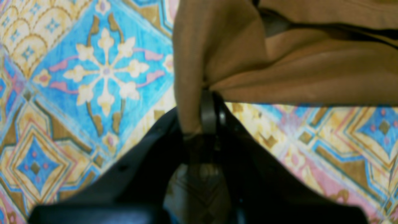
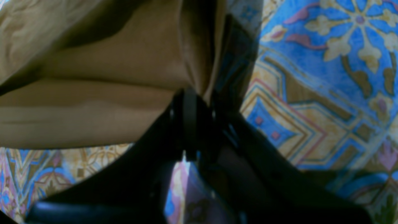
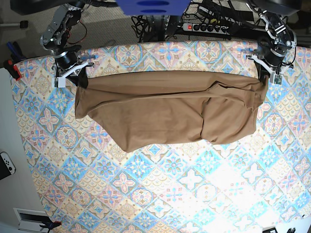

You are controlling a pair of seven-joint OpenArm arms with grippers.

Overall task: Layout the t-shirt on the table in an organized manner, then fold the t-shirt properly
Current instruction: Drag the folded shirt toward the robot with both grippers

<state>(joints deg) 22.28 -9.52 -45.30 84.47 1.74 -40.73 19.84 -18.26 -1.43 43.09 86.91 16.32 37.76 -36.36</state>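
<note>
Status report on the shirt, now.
Left gripper and right gripper both shut on t-shirt corners. Shirt stretched between them, lower part rumpled on the table. Nothing obstructing.

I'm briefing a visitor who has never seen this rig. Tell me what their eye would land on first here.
First, the plain tan soft-fabric t-shirt, stretched wide across the far half of the table with its blue, pink and cream diamond-tile floral cloth. Next, the two black grippers at the shirt's ends: the left gripper and the right gripper each pinch a bunched corner of fabric. The shirt's near edge sags unevenly and is creased toward the left arm's side.
</note>
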